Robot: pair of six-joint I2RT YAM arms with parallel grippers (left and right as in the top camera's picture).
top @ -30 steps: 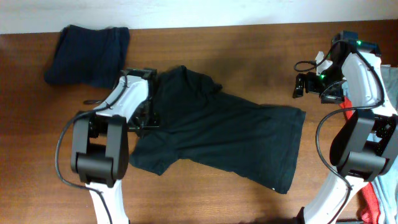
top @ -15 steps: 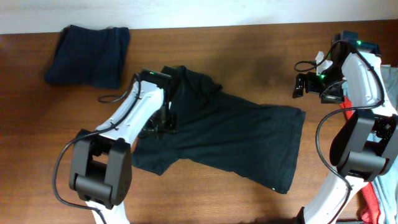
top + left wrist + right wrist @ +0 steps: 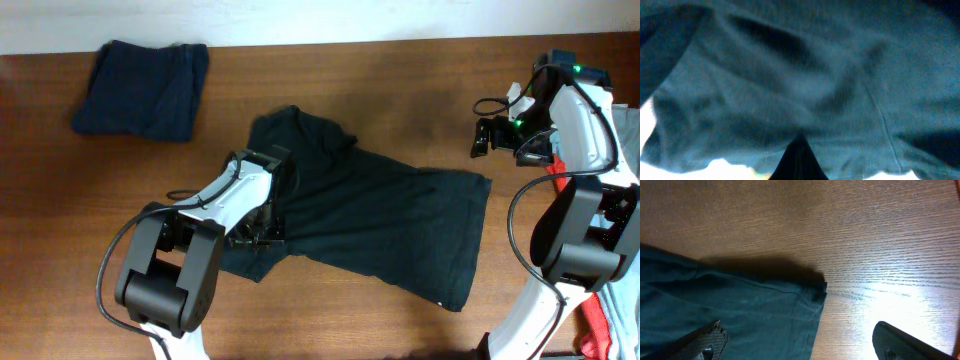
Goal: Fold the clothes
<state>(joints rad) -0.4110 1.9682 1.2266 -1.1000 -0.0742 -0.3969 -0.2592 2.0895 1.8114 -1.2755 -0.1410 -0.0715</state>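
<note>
A black T-shirt (image 3: 380, 220) lies spread and wrinkled across the middle of the brown table (image 3: 400, 80). My left gripper (image 3: 265, 228) is low on its left part, near the sleeve. In the left wrist view, blurred dark fabric (image 3: 805, 75) fills the frame, and the left gripper (image 3: 799, 157) is shut, its tips pinched into it. My right gripper (image 3: 482, 137) hovers open above bare wood, just beyond the shirt's upper right corner. In the right wrist view that corner (image 3: 812, 292) lies between the wide-apart fingers (image 3: 710, 337), with nothing held.
A folded navy garment (image 3: 145, 88) sits at the back left. Red cloth (image 3: 600, 335) and light grey-blue cloth (image 3: 628, 295) are heaped at the right edge, behind the right arm's base. A white wall runs along the table's far edge.
My left arm has swung from the shirt's upper left edge rightward and then down toward me, over the sleeve area. The right arm has not moved.
</note>
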